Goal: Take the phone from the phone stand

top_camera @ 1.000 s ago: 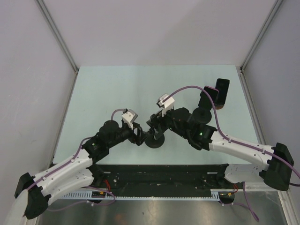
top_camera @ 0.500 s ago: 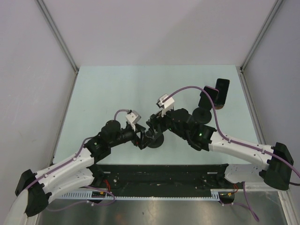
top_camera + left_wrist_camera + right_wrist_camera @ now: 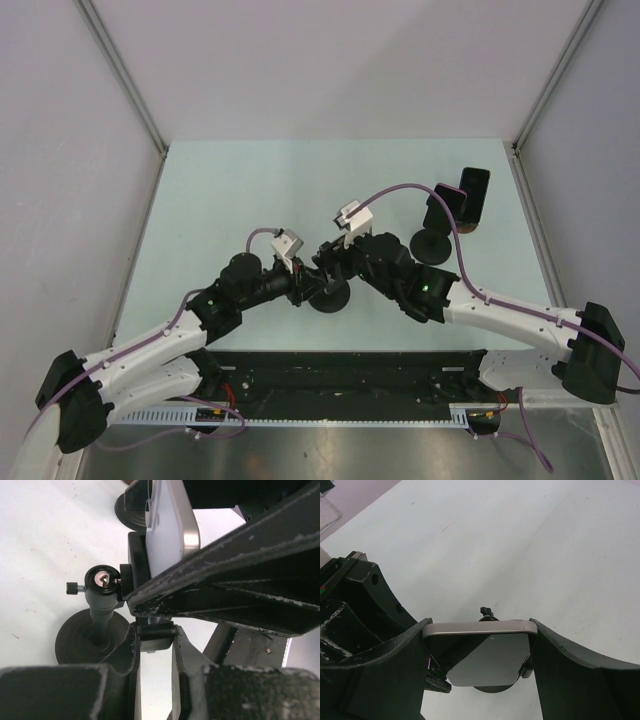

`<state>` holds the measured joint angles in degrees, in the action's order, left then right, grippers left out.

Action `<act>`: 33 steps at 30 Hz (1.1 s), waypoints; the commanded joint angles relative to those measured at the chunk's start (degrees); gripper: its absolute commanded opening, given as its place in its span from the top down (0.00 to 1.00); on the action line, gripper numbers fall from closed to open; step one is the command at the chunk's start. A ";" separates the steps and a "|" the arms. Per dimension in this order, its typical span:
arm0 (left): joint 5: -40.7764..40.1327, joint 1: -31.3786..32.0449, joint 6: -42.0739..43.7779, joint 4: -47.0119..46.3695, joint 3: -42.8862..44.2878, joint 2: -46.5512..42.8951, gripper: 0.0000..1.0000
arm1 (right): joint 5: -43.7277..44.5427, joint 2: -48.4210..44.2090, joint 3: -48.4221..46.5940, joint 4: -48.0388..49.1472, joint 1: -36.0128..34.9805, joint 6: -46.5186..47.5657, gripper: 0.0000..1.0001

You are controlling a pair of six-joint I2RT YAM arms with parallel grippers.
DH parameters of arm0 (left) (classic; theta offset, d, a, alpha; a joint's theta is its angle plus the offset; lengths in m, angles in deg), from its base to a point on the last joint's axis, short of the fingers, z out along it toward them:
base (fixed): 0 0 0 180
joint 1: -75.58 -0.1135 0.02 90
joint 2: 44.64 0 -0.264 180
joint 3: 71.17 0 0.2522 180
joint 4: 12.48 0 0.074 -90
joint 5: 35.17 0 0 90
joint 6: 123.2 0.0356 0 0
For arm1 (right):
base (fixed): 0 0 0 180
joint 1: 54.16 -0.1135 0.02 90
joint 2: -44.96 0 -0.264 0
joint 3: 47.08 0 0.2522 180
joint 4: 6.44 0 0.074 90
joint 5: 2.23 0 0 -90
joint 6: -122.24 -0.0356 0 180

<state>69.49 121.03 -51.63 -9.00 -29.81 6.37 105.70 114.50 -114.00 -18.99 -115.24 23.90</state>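
The left arm had pushed in further since a second ago! Its left gripper (image 3: pixel 155 632) was hard up against the phone stand (image 3: pixel 101 605) from the 9 o'clock side, fingers pinched shut on the stand's lower clip. The right gripper (image 3: pixel 480 625) reached in from 1 o'clock, fingers clamped on both side edges of the phone (image 3: pixel 487 662). The phone rested against the stand's cradle, mid-table (image 3: pixel 220 200) toward the near edge. A second stand (image 3: pixel 432 245) stood well apart at 2 o'clock.

Pale green tabletop (image 3: pixel 230 190) between plain grey-white enclosure walls (image 3: pixel 330 60)
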 commanded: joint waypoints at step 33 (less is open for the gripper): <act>9.86 -9.06 -4.33 -0.79 -3.34 -6.10 1.00 | -24.25 -4.06 0.34 2.56 11.07 5.88 1.00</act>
<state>78.03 113.86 -53.16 -9.79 -32.89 1.69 83.65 113.91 -113.72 -17.78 -106.71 26.26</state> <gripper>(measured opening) 0.274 0.753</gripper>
